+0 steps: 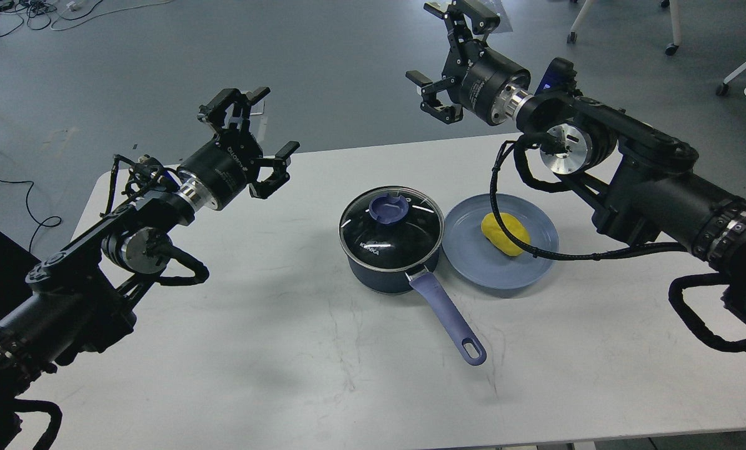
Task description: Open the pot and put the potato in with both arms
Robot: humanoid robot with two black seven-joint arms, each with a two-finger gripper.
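Note:
The dark navy pot [382, 275] stands mid-table with its lavender handle [448, 319] pointing toward me. A round glass lid with a blue knob [390, 209] covers it. The yellow potato [505, 233] lies on a blue-grey plate [473, 265] just right of the pot. My left gripper [252, 134] is open and empty, raised above the table's far left, well left of the pot. My right gripper [438, 53] is open and empty, held high beyond the table's far edge, above and behind the pot and plate.
The white table [323, 350] has its far edge behind the pot and its near edge at the bottom. A black cable [510, 187] of the right arm hangs over the plate. Chair legs [670, 37] and floor cables [10, 15] lie beyond the table.

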